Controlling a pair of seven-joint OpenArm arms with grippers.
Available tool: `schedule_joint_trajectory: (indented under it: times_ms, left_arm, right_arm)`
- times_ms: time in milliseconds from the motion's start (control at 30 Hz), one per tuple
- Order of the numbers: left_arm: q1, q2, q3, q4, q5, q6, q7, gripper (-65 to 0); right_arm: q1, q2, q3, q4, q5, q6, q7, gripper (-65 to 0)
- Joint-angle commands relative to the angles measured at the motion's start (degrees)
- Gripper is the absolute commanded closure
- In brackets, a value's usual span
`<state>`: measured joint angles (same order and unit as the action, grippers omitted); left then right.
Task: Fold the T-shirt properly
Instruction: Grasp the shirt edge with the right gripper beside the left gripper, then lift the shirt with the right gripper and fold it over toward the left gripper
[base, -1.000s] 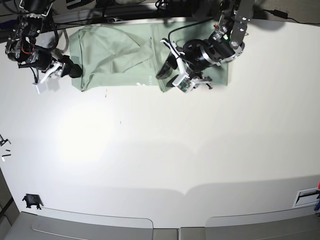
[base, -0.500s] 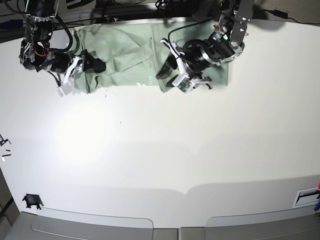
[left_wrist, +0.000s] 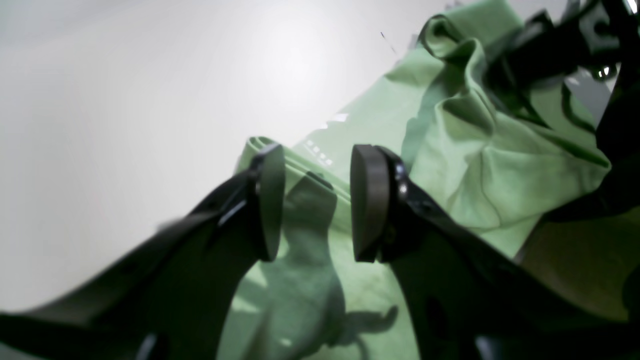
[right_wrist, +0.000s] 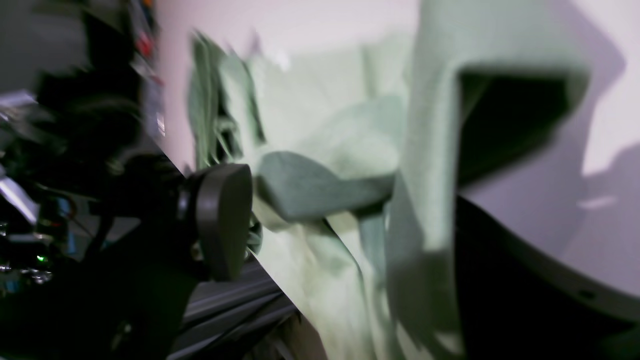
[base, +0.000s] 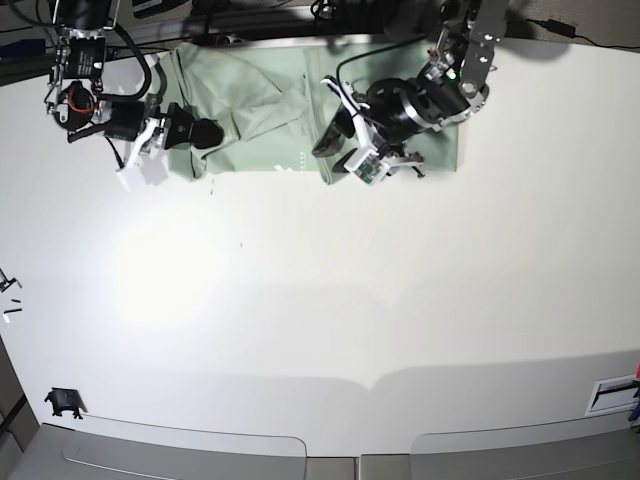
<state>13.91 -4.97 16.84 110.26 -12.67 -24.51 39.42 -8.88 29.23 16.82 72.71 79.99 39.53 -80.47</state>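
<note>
Green T-shirt (base: 262, 110) lies beneath both parted end effectors.

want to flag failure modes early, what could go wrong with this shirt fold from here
The right gripper stands wide open with a raised flap of the T-shirt draped over one finger; it might snag or drag the flap. The left gripper hovers open above a folded edge, holding nothing, so it may not keep the shirt from bunching further.
</note>
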Motion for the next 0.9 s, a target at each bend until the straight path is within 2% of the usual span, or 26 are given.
schedule_joint_trajectory:
  times_ms: [0,67,167,267,367,533,667,767,867]
  left_arm:
    - [-0.4,-0.4,0.0,1.2,-0.1,-0.2,-1.2,-20.5]
    - [-0.4,-1.4,0.0,1.2,1.4,-0.1,-1.2,-20.5]
    - [-0.4,-3.5,0.0,1.2,2.1,2.2,-1.2,-20.5]
    - [-0.4,-5.9,0.0,2.4,2.2,3.2,0.7,-20.0]
    - [-0.4,-8.5,0.0,4.6,2.3,4.0,3.5,-17.2]
    - [2.2,-12.5,0.0,8.1,11.0,11.5,4.1,0.0]
    - [5.2,-15.4,0.0,8.8,19.6,18.1,4.6,0.0]
    - [7.4,-16.2,-0.2,8.8,25.5,23.1,6.3,0.0]
    - [10.0,-16.2,-2.3,8.8,26.1,24.1,6.0,0.0]
  right_arm:
    - [0.5,1.1,0.3,0.7,1.6,0.5,0.5,-40.7]
    - [0.5,1.1,0.3,0.7,1.6,0.5,0.5,-33.7]
    - [0.5,1.1,0.3,0.7,1.6,0.5,0.5,-16.7]
    - [0.5,1.1,0.3,0.7,1.7,0.5,0.5,-1.0]
    - [0.5,1.1,0.3,0.7,3.6,0.5,0.5,0.0]
    - [0.7,1.1,0.4,0.7,5.0,0.5,0.5,0.0]
    - [0.6,1.1,0.4,2.5,5.0,0.5,0.5,0.0]
    - [0.6,1.1,0.4,5.6,5.0,0.5,0.5,0.0]
    - [0.6,0.7,0.4,10.3,5.0,0.5,0.5,0.0]
